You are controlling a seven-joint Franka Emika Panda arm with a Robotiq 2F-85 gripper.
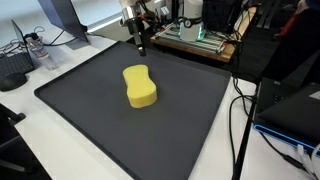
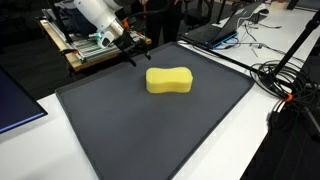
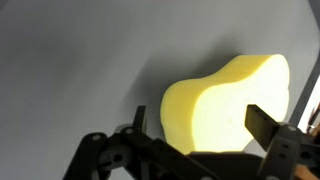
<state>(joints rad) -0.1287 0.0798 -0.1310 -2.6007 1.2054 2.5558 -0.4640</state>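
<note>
White worktop (image 1: pixel 30 130) at the left edge. A dark mat (image 1: pixel 90 120) covers most of it. The yellow sponge (image 1: pixel 140 86), waisted in shape, lies flat near the mat's middle. The pincer (image 1: pixel 141 45) is above the mat's far edge, pointing down, apart from the sponge and holding nothing. Its tips are clear of the mat. Cables (image 1: pixel 240 110) trail along the mat's right side.

In an exterior view: wooden rack (image 2: pixel 85 50), then pincer (image 2: pixel 131 55), then sponge (image 2: pixel 169 80) to its right.

Wrist view: fingers (image 3: pixel 138 118) spread wide, jaws apart. The sponge (image 3: pixel 225 100) lies ahead of them, toward the right, untouched.
</note>
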